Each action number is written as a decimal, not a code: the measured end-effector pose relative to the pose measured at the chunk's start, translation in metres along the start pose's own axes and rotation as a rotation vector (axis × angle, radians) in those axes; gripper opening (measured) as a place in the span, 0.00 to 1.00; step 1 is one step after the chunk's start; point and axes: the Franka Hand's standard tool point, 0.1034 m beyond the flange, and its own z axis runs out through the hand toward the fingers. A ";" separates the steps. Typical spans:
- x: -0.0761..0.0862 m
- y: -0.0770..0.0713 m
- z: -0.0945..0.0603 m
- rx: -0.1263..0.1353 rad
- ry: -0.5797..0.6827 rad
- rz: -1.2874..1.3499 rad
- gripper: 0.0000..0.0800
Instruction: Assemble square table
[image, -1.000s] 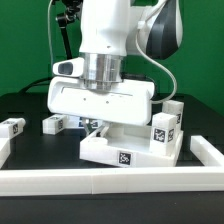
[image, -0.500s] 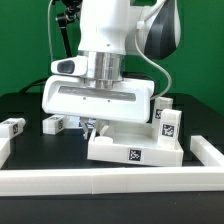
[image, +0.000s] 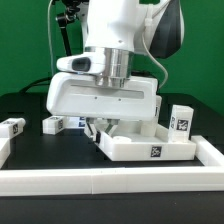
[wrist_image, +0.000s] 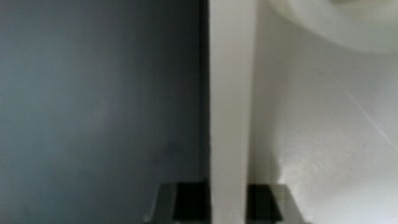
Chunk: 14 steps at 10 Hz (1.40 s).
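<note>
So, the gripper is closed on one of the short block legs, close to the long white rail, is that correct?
Not quite: the gripper is closed on the square tabletop, not on a leg. The wrist view shows the slab's raised rim held between the two fingers. The rest stands: the exterior view shows this happening close to the long white rail.

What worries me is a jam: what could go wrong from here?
The slab sits close to the rail on the exterior view's right; moved that way, it may jam. The upright leg at its far corner could topple. The gripper pinches only the rim, so the slab might twist.
</note>
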 end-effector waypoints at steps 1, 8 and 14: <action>0.000 0.002 0.000 -0.003 0.001 -0.028 0.08; 0.017 0.000 -0.005 -0.038 0.012 -0.437 0.08; 0.042 -0.009 -0.010 -0.071 0.007 -0.833 0.08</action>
